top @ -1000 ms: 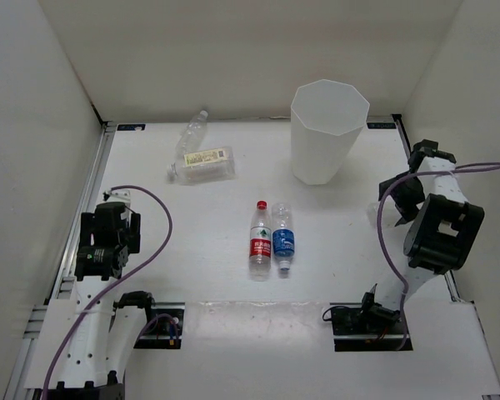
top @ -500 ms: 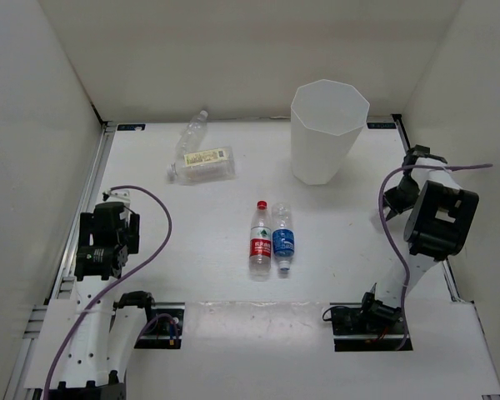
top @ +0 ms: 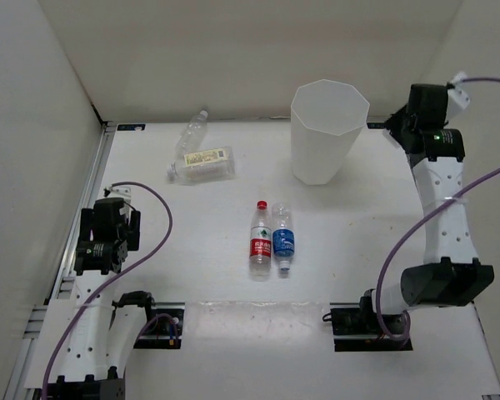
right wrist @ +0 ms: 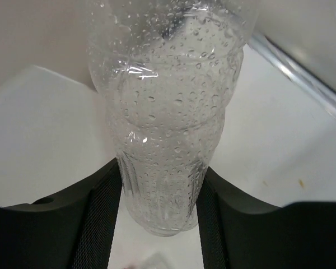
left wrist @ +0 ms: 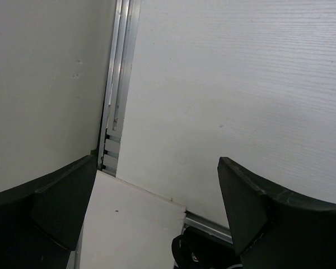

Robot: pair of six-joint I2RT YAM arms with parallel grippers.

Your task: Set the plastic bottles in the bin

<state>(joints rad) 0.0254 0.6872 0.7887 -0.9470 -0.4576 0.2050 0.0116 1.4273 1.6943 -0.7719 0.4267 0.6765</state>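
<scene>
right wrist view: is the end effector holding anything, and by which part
The right end effector is clamped on a clear unlabelled bottle, across its narrower end nearest the camera. Whether that end is neck or base cannot be told.

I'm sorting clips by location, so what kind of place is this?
Probably a robot lab test cell: plain white walls box in a white table, two arms are bolted at its near edge, and the only props are plastic bottles and a bin.
</scene>
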